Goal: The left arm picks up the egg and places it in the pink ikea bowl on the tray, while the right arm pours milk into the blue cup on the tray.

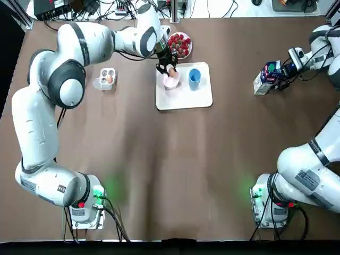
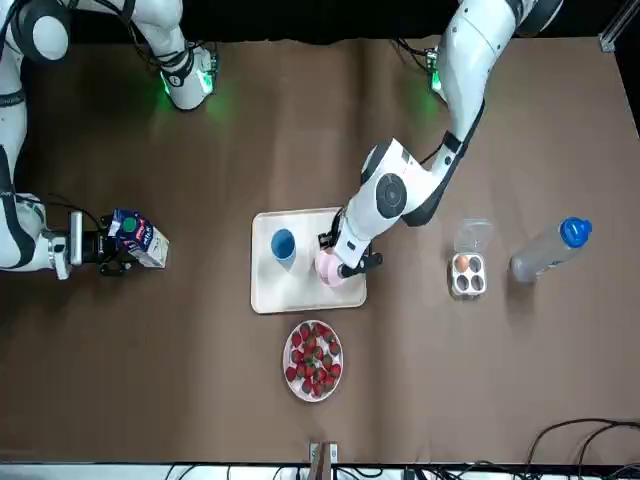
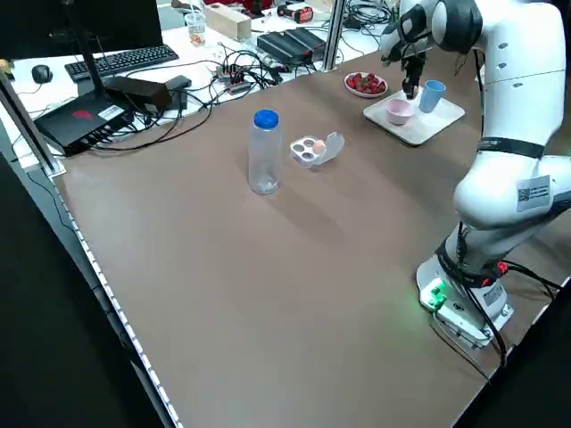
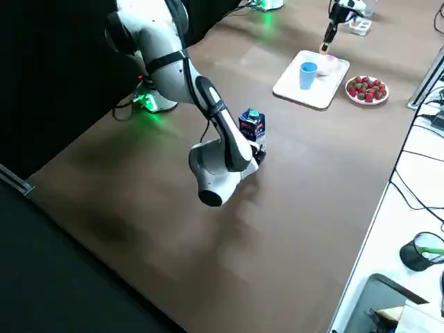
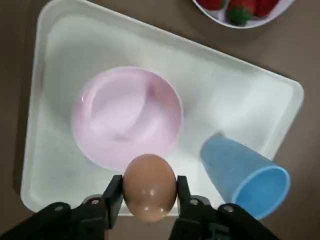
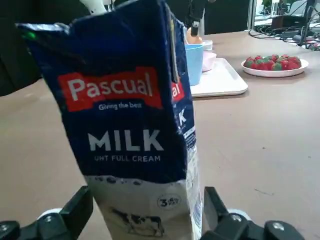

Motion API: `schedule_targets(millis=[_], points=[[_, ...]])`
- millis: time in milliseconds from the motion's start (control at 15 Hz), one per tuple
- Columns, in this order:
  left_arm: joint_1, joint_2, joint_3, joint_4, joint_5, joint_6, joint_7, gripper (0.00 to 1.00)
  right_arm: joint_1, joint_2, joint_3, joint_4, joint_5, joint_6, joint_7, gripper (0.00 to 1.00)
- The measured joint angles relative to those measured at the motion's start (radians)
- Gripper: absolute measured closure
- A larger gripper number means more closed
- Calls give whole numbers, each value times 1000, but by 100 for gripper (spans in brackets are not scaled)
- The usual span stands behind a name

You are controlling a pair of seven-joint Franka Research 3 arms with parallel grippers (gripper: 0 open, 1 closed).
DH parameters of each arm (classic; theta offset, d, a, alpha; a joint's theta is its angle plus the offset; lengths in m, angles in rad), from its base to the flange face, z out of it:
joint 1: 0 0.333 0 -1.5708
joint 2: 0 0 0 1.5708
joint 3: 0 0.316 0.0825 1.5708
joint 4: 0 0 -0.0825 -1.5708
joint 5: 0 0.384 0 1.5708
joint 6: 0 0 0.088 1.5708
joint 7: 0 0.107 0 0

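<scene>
Left gripper [image 1: 169, 68] hangs over the tray [image 5: 235, 95], fingers clamped on the egg [image 5: 149, 186], one pad on each flank. Egg sits above the rim of the pink bowl [image 5: 126, 122], not yet inside it.

Egg: tan-brown, smooth shell with a faint sheen, whole. Bowl: pale pink, round, matte plastic, nothing in it. Blue cup [image 5: 245, 172] stands just beside the bowl on the same tray; tapered, light blue plastic. Tray is white, rectangular, with rounded corners and a low lip.

Right gripper [image 2: 112, 245] is well apart from the tray, low on the brown tabletop [image 1: 159, 170], fingers closed against both lower sides of the milk carton [image 6: 135, 125]. Carton stands on the table: dark blue printed card with a white base, upper edge creased.
</scene>
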Motion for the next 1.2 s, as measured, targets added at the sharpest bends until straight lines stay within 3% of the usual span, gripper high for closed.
schedule_targets(millis=[267,533,667,1200], points=[[-45,17,72,0,1,43,-11,52,12,17,0,-1,1,1,-1,4],[-63,48,78,1,2,119,-11,52,19,22,0,2,4,4,-2,30],[-68,49,78,1,2,121,-13,41,23,22,0,5,4,4,-1,33],[-45,35,93,25,41,112,-13,28,116,-51,-1,34,2,4,169,35]])
